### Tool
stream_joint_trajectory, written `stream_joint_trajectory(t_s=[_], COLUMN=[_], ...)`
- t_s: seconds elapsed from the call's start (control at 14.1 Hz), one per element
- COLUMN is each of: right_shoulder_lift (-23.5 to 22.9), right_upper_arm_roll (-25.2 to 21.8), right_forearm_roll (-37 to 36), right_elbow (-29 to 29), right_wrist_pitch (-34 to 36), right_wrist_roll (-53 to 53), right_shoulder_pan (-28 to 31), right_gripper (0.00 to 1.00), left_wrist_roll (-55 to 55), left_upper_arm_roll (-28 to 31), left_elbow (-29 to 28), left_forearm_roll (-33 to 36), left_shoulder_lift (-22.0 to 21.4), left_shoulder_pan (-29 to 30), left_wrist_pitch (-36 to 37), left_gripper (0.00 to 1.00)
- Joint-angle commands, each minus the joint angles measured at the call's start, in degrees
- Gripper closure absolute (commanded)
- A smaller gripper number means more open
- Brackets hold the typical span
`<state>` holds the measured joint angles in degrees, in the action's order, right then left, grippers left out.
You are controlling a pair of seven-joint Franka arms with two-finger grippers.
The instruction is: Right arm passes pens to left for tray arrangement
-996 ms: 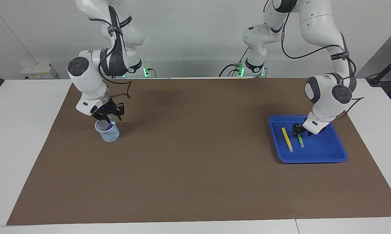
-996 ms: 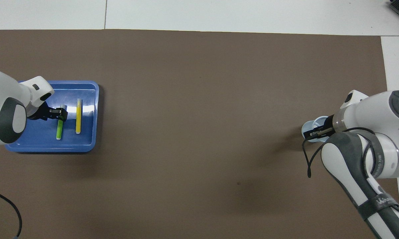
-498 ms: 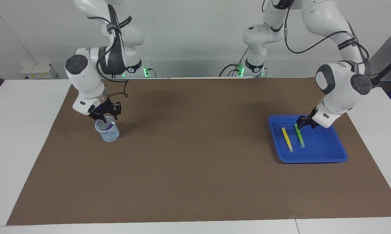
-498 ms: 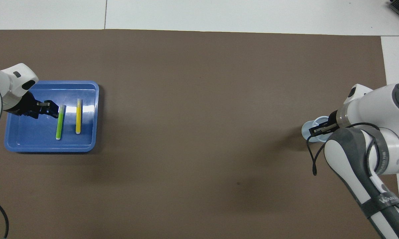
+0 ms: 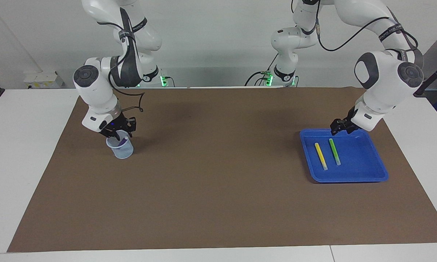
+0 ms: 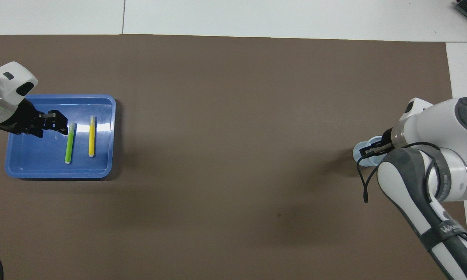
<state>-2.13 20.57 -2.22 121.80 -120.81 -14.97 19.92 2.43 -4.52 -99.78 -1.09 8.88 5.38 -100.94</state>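
The blue tray (image 5: 349, 178) lies at the left arm's end of the table and also shows in the overhead view (image 6: 58, 174). A yellow pen (image 5: 321, 155) (image 6: 91, 136) and a green pen (image 5: 335, 151) (image 6: 69, 143) lie side by side in it. My left gripper (image 5: 337, 127) (image 6: 58, 123) is open and empty, raised over the tray, clear of the green pen. My right gripper (image 5: 119, 133) (image 6: 373, 150) is open, down at the mouth of a pale blue cup (image 5: 121, 150) (image 6: 361, 152). The purple pen (image 5: 123, 141) stands in that cup.
A brown mat (image 5: 218, 174) covers most of the white table. The cup stands at the right arm's end of the mat. A black cable loop (image 6: 363, 182) hangs from the right wrist.
My left gripper has risen clear of the green pen, off the tray floor. My right gripper has shifted slightly and sits at about the same height over the cup.
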Motion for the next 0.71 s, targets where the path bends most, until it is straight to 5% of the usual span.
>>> stream_joint_trajectory(t_s=[0.0,0.64], right_shoulder_lift=[-0.5,-1.0], right_upper_arm_roll=[0.5,0.5], right_forearm_roll=[-0.3,-0.3], right_elbow=[0.0,-0.3], right_wrist_pitch=[-1.1,-1.2], right_wrist_roll=[-0.1,-0.9], right_shoulder_pan=[0.8,1.1], right_gripper=[0.55,0.91], left_wrist_roll=[5.2,24.6], left_upper_arm_roll=[-0.8,-3.0], left_elbow=[2.6,4.0], left_forearm_roll=[-2.2,-13.6], left_shoulder_lift=[-0.7,-3.6], left_shoulder_pan=[-0.5,-0.4], left_wrist_pitch=[3.6,3.8], left_gripper=[0.31,0.31])
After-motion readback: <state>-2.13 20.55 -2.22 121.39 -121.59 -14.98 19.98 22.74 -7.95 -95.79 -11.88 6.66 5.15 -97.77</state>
